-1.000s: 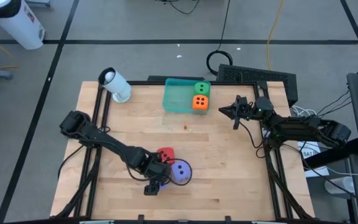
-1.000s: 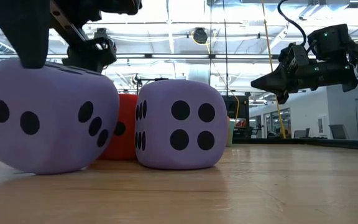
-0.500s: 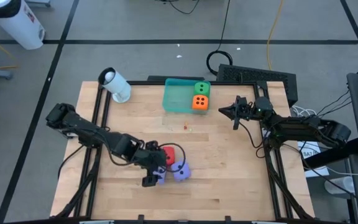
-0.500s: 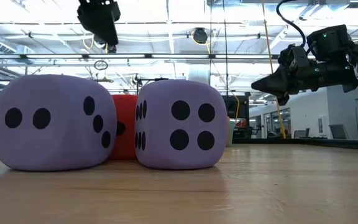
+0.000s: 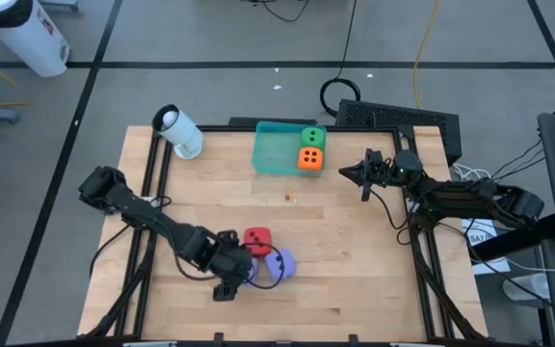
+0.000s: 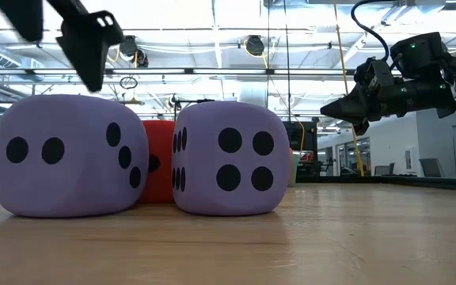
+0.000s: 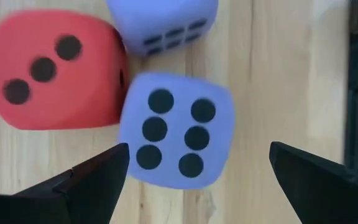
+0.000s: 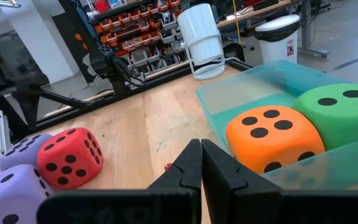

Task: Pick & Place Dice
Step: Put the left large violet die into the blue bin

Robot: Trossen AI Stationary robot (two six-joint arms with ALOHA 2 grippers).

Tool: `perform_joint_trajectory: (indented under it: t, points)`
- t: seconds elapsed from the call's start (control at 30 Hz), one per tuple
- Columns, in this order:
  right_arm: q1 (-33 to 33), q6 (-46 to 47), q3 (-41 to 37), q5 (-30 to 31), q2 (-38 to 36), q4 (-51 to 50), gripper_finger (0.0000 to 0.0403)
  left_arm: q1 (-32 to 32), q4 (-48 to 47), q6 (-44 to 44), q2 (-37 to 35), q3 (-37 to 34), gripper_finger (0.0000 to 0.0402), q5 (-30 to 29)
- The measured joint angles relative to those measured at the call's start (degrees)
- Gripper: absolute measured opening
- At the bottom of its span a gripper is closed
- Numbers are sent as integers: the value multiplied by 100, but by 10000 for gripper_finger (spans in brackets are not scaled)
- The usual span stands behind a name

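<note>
Two purple-blue dice (image 6: pixel 70 154) (image 6: pixel 228 158) and a red die (image 7: pixel 48 78) rest on their undersides close together near the table's front middle. My left gripper (image 7: pixel 204 180) hovers open above the six-pip purple-blue die (image 7: pixel 176 130), clear of it; the high view shows that gripper (image 5: pixel 229 282) at the cluster's near-left. A green die (image 5: pixel 312 138) and an orange die (image 5: pixel 309 159) lie in the teal tray (image 5: pixel 270 152) at the far edge. My right gripper (image 8: pixel 201 155) is shut and level, held in the air right of the tray (image 5: pixel 347 173).
A white cylinder (image 5: pixel 178 132) lies at the far left corner of the table. Bare wood stretches between the tray and the dice cluster. Black frame rails (image 5: pixel 154 183) run along the table's left and right sides.
My left gripper has risen off the nearer purple-blue die and drifted slightly toward the table's left and near edge. That die, tilted under the fingers a second ago, now sits flat on the table beside the other two.
</note>
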Motion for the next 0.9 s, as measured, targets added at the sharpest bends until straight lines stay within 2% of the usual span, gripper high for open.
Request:
perform_joint_trajectory:
  t: [0.43,0.7,0.9]
  points:
    - [2,39,0,2,1,-42,0,11,-1265,805,1115,962,397,-61]
    - [2,44,0,2,0,-47,0,118,-1291,520,1053,967,397,67]
    - [1,44,0,2,1,-49,0,96,-1361,665,974,1225,397,83]
